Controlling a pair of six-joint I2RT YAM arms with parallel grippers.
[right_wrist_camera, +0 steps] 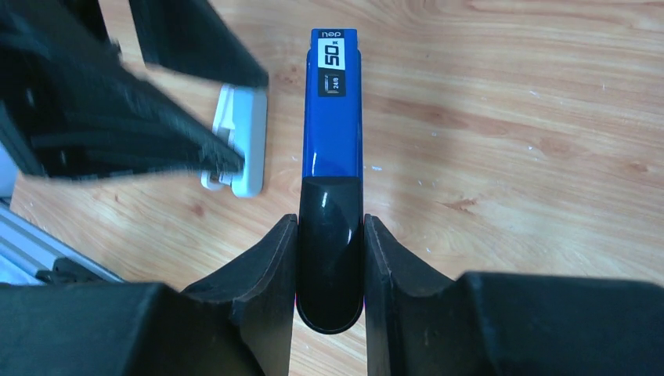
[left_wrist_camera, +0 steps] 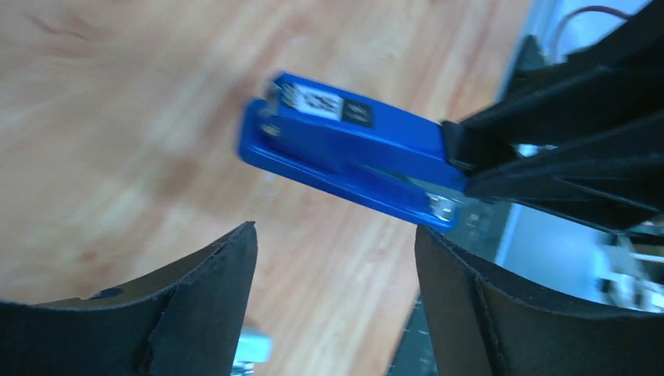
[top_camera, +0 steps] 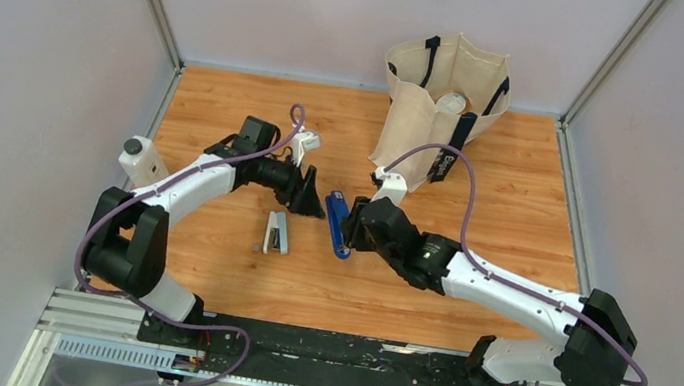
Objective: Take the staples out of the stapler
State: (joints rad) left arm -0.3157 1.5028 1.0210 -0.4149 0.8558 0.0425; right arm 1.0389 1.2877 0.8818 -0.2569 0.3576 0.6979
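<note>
The stapler (top_camera: 338, 223) is dark blue with a black rear cap and a label near its front. My right gripper (top_camera: 354, 232) is shut on its black rear end; in the right wrist view the stapler (right_wrist_camera: 333, 117) points away between the fingertips (right_wrist_camera: 274, 251), held well above the wood. My left gripper (top_camera: 313, 201) is open and empty beside the stapler's front end. In the left wrist view the stapler (left_wrist_camera: 352, 149) lies across the top, above the gap of the left gripper (left_wrist_camera: 335, 258), apart from both fingers.
A pale grey-blue stapler-like object (top_camera: 276, 233) lies on the wood left of the stapler; it also shows in the right wrist view (right_wrist_camera: 239, 145). A cloth tote bag (top_camera: 439, 106) stands at the back. A white-and-black device (top_camera: 142, 161) sits at the left wall.
</note>
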